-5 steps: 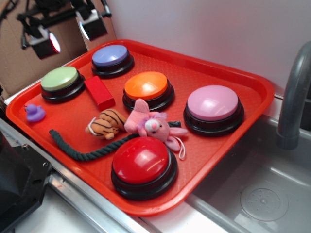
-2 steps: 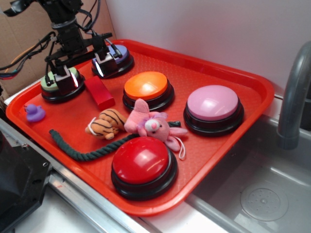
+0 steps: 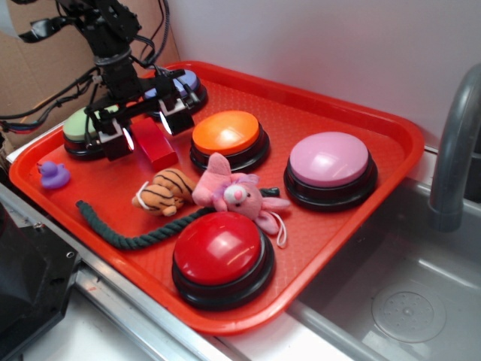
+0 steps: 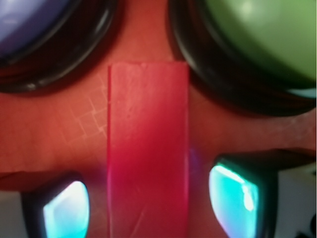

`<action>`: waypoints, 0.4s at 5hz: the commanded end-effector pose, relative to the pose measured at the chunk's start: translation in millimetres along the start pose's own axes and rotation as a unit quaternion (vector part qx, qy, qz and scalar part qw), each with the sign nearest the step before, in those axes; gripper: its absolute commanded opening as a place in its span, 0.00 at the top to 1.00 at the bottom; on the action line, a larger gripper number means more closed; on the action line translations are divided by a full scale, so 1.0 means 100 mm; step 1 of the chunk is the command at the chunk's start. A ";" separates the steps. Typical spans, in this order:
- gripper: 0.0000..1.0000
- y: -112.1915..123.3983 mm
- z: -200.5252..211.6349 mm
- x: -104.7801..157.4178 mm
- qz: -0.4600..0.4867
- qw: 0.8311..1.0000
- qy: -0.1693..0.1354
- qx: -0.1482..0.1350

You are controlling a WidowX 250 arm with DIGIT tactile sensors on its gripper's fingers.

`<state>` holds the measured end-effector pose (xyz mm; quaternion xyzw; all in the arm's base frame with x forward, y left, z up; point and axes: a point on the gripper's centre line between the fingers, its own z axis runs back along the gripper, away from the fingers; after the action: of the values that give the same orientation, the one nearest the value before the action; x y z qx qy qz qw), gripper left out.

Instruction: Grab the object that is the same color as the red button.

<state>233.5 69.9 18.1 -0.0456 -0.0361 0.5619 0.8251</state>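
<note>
The pincer [image 3: 144, 129] hangs low over the rear left of the red tray [image 3: 353, 226], its jaws spread wide, one finger on each side of the red block [image 3: 155, 147]. From the exterior view the arm hides the block's far end and part of the green button [image 3: 81, 128] and blue button [image 3: 188, 84]. The wrist view shows what that angle cannot: the block [image 4: 147, 148] lies flat between the two fingertips [image 4: 233, 196], with a sliver of tray visible on either side, so nothing is gripped. Its near end runs off the bottom edge, and the buttons at the top are cut off and blurred. The red button [image 3: 221, 252] sits near the tray's front rim, well apart from the block, beyond a pink plush [image 3: 237, 194], a striped plush [image 3: 164, 192] and a dark rope [image 3: 120, 229]. The block lies in a narrow lane, with the orange button [image 3: 228, 135] just beside it.
</note>
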 end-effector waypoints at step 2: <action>1.00 0.07 0.04 0.03 0.003 1.000 -0.019 -0.013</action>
<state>232.4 71.5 15.6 -0.0424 -0.0441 0.5727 0.8174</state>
